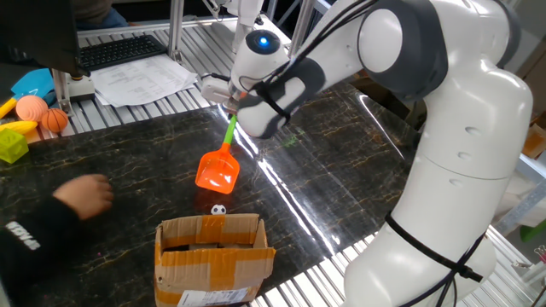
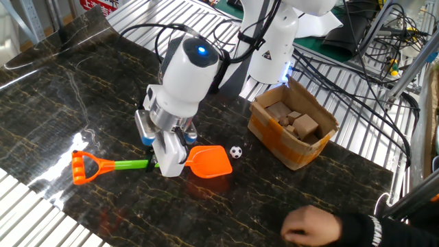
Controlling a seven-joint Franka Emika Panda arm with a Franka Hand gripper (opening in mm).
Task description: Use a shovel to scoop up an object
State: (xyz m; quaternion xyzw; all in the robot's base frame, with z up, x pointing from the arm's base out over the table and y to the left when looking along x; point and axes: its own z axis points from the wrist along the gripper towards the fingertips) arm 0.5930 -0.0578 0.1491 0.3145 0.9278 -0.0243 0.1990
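The toy shovel has an orange scoop blade (image 2: 209, 162), a green shaft (image 2: 130, 164) and an orange D-shaped end (image 2: 84, 167). It also shows in one fixed view, blade (image 1: 217, 171) towards the box. My gripper (image 2: 167, 162) is shut on the green shaft just behind the blade; in one fixed view the gripper (image 1: 232, 121) is mostly hidden by the wrist. The tiny black-and-white ball (image 2: 236, 151) sits on the dark table just beyond the blade's tip. It also shows in one fixed view (image 1: 218, 209), between the blade and the box.
An open cardboard box (image 2: 293, 125) (image 1: 213, 257) with wooden blocks stands close behind the ball. A person's hand (image 2: 312, 225) (image 1: 84, 194) reaches over the table. Orange and peach balls (image 1: 41, 112) and toys lie at one edge.
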